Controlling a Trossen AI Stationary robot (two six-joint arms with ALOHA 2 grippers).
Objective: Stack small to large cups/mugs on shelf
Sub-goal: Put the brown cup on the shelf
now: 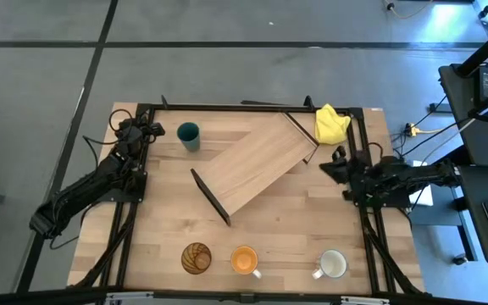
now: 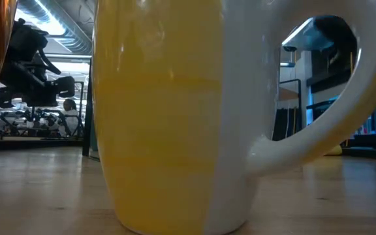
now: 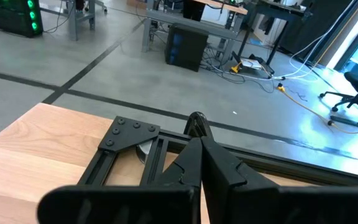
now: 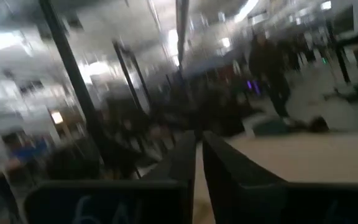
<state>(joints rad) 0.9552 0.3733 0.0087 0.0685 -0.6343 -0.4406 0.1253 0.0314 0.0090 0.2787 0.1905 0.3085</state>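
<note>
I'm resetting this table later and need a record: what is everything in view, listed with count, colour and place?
shelf: 1, light wood with dark end panels, lying at an angle across the table's middle
teal cup: 1, dark teal, far left part of the table, apart from the shelf
amber tumbler: 1, amber, near edge, leftmost of the three in a row
orange mug: 1, orange, near edge, middle of the row
white mug: 1, white, near edge, right end of the row
cloth: 1, yellow, far right corner, beside the shelf's end
table: 1, light wood with a black frame
left gripper: 1, dark, shut, far left corner
right gripper: 1, dark, nearly shut and empty, right edge
</note>
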